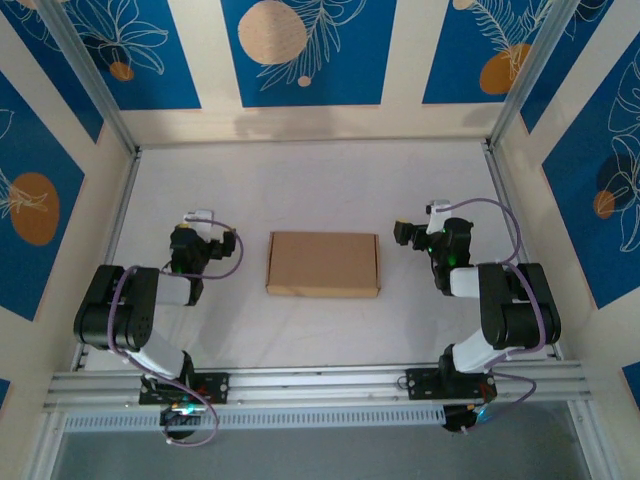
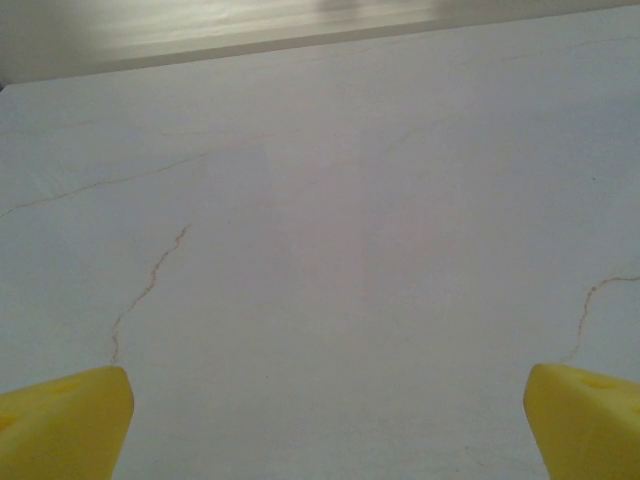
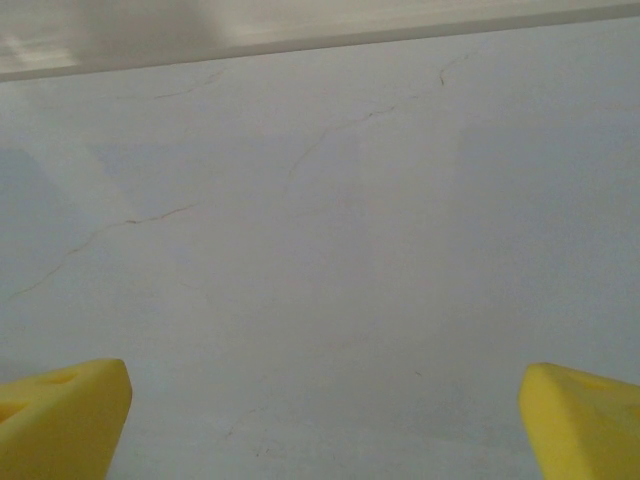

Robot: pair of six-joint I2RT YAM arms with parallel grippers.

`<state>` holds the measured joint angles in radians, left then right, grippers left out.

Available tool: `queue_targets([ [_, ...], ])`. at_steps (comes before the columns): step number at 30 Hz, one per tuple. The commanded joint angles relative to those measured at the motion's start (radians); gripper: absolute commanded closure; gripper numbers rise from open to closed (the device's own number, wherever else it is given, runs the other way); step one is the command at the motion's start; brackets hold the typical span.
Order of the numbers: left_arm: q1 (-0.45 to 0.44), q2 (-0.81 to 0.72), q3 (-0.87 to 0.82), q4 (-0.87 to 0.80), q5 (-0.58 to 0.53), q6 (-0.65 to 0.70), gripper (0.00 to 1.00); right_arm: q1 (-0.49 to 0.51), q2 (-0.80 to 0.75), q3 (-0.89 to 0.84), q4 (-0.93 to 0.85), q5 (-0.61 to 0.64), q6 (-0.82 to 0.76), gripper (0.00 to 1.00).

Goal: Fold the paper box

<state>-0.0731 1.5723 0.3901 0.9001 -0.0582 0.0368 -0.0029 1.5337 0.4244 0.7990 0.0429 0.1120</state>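
Paper box (image 1: 322, 264) is gripped by neither arm: left gripper (image 2: 325, 400) and right gripper (image 3: 325, 400) both hold their yellow fingers (image 2: 60, 420) spread wide over the white table (image 1: 300, 180), one on each side of the brown box, which lies flat mid-table, touching neither.

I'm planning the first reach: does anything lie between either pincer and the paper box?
Nothing visible does. The paper box lies flat mid-table, with bare white table between it and the left pincer on one side and the right pincer on the other. Both pincers are open and empty.
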Motion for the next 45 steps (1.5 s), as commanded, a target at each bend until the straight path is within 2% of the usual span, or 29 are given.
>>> queue_targets([
  [1,0.007,-0.008,-0.003,0.010,0.022,0.017,0.00,0.000,-0.009,-0.004,0.001,0.015,-0.019,0.01],
  [45,0.010,-0.006,0.004,-0.001,0.031,0.013,0.00,-0.001,-0.010,-0.006,0.003,0.012,-0.018,0.01],
])
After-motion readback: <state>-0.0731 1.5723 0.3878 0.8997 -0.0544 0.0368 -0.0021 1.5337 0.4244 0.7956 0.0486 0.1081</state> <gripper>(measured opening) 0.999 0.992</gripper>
